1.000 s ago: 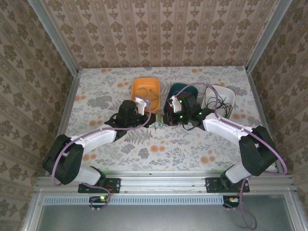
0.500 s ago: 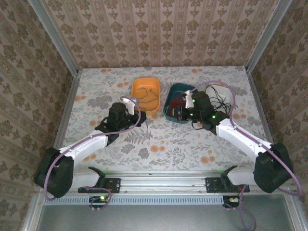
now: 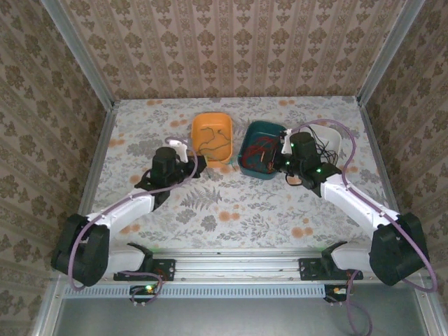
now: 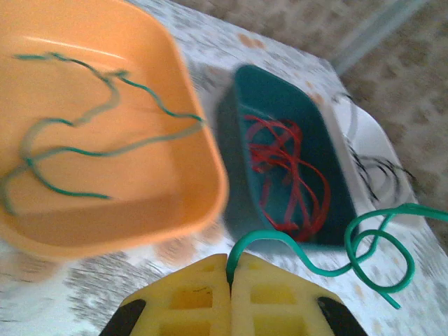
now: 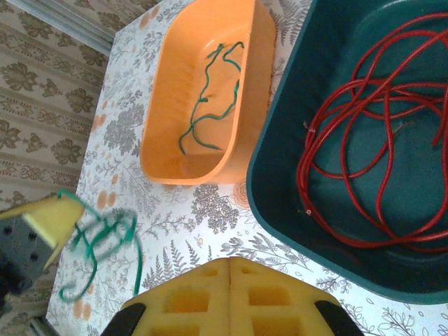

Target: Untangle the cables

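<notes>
Left gripper [image 4: 229, 271] farther left, on green cable [image 4: 273, 236].

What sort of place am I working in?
Probably a robot test cell: wallpaper-printed walls in aluminium framing, a floral table, and cables sorted into an orange tray, a teal tray and a white tray.

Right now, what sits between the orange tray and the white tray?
The teal tray, holding red cables, sits between the orange tray and the white tray, seen from the top camera.
</notes>
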